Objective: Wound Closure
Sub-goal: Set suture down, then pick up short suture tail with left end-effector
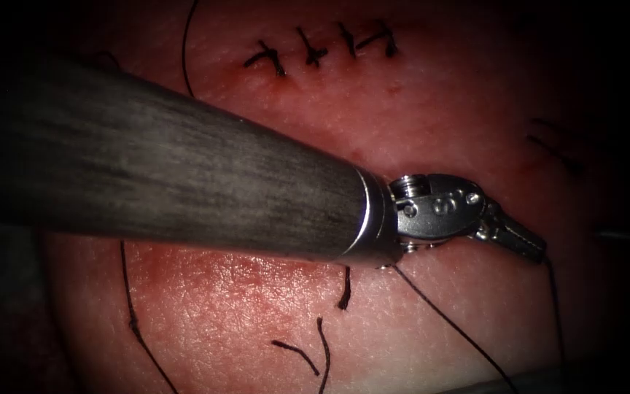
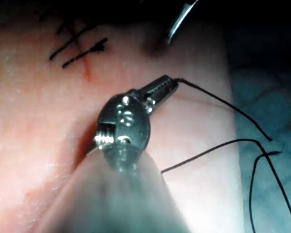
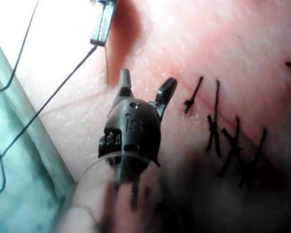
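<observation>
While the left tool (image 1: 523, 237) is seen from the endoscope, the thread (image 1: 468, 339) is pinched in its closed jaws near the tissue's (image 1: 417, 109) right edge. From the left wrist, the same grip is shown (image 2: 161, 87). From the right wrist, the right tool (image 3: 146, 88) is spread wide, empty; "IS" is read.

left tool (image 1: 523, 237) | fingers (image 2: 160, 87) closed; right tool (image 3: 145, 90) | fingers apart
</observation>
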Robot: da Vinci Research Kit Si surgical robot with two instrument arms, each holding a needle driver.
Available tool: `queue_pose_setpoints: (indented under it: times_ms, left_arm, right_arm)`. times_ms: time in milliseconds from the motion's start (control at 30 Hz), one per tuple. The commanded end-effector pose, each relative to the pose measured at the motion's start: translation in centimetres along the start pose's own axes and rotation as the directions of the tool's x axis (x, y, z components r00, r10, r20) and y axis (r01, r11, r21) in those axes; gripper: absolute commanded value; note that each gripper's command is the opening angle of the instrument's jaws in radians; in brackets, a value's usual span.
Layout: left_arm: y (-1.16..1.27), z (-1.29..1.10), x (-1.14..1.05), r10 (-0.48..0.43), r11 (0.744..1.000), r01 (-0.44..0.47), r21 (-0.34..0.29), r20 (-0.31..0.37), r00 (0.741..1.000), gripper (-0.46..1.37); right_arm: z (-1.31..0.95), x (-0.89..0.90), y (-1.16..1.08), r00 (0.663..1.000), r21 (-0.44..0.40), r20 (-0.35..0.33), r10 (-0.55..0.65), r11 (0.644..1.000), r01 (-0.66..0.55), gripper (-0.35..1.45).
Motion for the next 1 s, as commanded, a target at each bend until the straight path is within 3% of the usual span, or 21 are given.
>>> queue_pose_setpoints:
  times_ms: [33, 167, 400, 500, 567, 667, 767, 867, 1000]
  left_arm:
    - [-0.06, 0.01, -0.04, 0.018, 1.000, -0.019, 0.019, 0.050, 0.999, -0.35]
    - [-0.19, 0.04, -0.27, 0.042, 0.997, -0.055, 0.060, 0.198, 0.979, -0.35]
    - [-0.21, 0.04, -0.50, 0.071, 0.988, -0.113, 0.103, 0.344, 0.936, -0.33]
    - [-0.19, 0.06, -0.51, 0.131, 0.978, -0.190, 0.091, 0.447, 0.885, -0.13]
    - [-0.18, 0.05, -0.49, 0.151, 0.969, -0.226, 0.095, 0.497, 0.855, 0.12]
    - [-0.18, 0.01, -0.40, 0.160, 0.959, -0.255, 0.119, 0.513, 0.843, 0.20]
    - [-0.16, -0.06, -0.29, 0.148, 0.961, -0.244, 0.132, 0.502, 0.852, 0.31]
    - [-0.12, -0.16, -0.12, 0.158, 0.954, -0.260, 0.147, 0.491, 0.857, 0.57]
    - [-0.06, -0.27, 0.11, 0.162, 0.948, -0.270, 0.167, 0.477, 0.864, 0.68]
  right_arm:
    - [0.00, 0.00, -0.01, 1.000, 0.002, -0.001, 0.000, 1.000, 0.000, 0.74]
    - [-0.01, 0.01, -0.03, 1.000, 0.003, -0.002, 0.001, 1.000, -0.001, 0.74]
    - [-0.01, 0.02, -0.04, 1.000, 0.005, -0.004, 0.001, 1.000, -0.001, 0.72]
    - [0.01, 0.03, -0.05, 1.000, 0.008, -0.005, 0.002, 1.000, -0.002, 0.72]
    - [0.02, 0.03, -0.06, 1.000, 0.010, -0.006, 0.003, 1.000, -0.003, 0.72]
    - [0.03, 0.04, -0.07, 1.000, 0.013, -0.008, 0.003, 1.000, -0.003, 0.71]
    - [0.04, 0.05, -0.08, 1.000, 0.015, -0.009, 0.004, 1.000, -0.004, 0.71]
    - [0.06, 0.05, -0.09, 1.000, 0.021, -0.012, 0.004, 1.000, -0.004, 0.71]
    - [0.09, 0.06, -0.09, 1.000, 0.024, -0.014, 0.005, 1.000, -0.005, 0.71]
